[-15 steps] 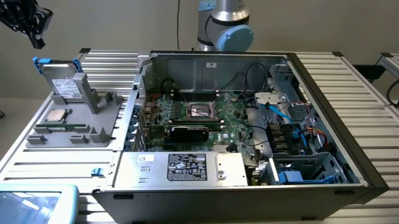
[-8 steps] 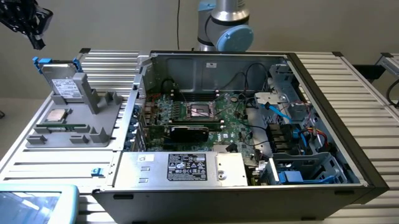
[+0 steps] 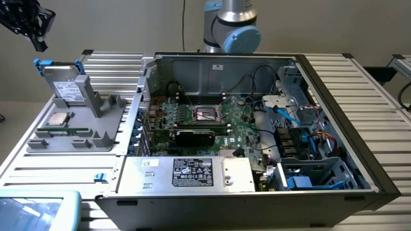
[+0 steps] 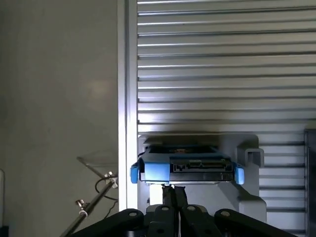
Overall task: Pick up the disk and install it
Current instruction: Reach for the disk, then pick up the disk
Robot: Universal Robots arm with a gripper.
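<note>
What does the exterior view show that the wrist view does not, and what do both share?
Exterior view: the open computer case with its motherboard, and a processor chip on the grey holder. Wrist view: the disk from its connector end, and thin metal rods beside the ribbed table. Both: the disk standing in the grey holder, the ribbed table, and the shut gripper, apart from the disk.

The disk is standing upright in a grey fixture, at nine o'clock from the open computer case. The gripper is hovering at eleven o'clock from the disk, apart from it. A processor chip is lying flat at the disk's six o'clock.
</note>
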